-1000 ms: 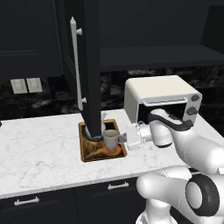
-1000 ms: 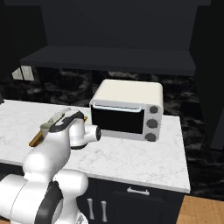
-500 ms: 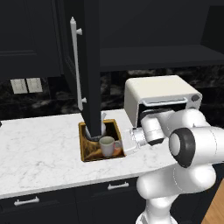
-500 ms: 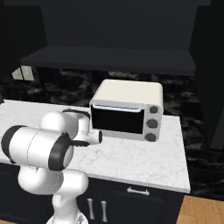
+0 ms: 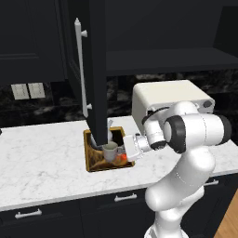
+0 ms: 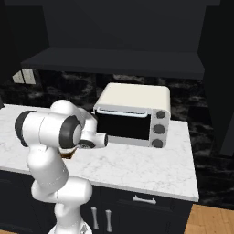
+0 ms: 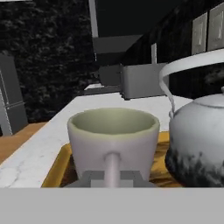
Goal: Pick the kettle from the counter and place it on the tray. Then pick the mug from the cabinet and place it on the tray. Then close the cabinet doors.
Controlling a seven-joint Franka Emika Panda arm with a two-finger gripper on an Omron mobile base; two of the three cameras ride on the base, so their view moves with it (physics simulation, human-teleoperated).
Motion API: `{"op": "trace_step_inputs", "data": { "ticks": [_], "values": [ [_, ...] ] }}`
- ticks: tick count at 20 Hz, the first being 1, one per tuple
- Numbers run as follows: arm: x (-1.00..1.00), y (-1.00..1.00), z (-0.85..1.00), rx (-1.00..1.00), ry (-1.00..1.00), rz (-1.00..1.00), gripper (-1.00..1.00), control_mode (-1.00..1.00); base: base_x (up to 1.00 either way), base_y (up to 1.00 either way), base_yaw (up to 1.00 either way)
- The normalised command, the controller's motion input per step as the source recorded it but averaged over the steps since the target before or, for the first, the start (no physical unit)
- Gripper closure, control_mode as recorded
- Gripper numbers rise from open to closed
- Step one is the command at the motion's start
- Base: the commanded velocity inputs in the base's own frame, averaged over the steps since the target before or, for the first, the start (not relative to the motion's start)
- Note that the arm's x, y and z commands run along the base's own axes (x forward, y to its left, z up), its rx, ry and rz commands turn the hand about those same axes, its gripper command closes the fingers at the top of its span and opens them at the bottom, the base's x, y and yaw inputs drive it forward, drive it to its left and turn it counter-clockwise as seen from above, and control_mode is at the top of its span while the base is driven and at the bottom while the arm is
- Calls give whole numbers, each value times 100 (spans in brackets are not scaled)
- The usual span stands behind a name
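Observation:
The cream mug [image 7: 113,135] stands on the tray [image 7: 56,168], its loop handle pointing at the hand camera. My gripper [image 7: 112,177] is at that handle, a fingertip tight against each side, shut on it. The glossy white-grey kettle [image 7: 199,144] sits on the tray right beside the mug. From the left base view, the mug [image 5: 110,151] is on the golden-rimmed tray [image 5: 93,165] with my gripper [image 5: 122,150] at its right. The kettle [image 5: 106,139] is half hidden behind the open black cabinet door [image 5: 95,69].
A cream toaster oven [image 5: 167,100] [image 6: 132,114] stands on the white marble counter [image 5: 42,153] just right of the tray. The open door's silver bar handle [image 5: 81,69] hangs above the tray. Black drawers run under the counter edge.
The mug has shifted slightly on the tray beside the kettle. My arm's elbow has swung up and round while the hand stayed at the mug.

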Motion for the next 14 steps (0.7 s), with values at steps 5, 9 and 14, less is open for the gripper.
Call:
{"op": "trace_step_inputs", "data": {
  "ticks": [5,9,14],
  "values": [
    [26,29,-28,0,0,0,100,-100,0,0,0],
    [11,8,-27,1,-1,0,100,-100,0,0,0],
    [0,0,-6,0,0,0,100,-100,0,0,0]
  ]
}}
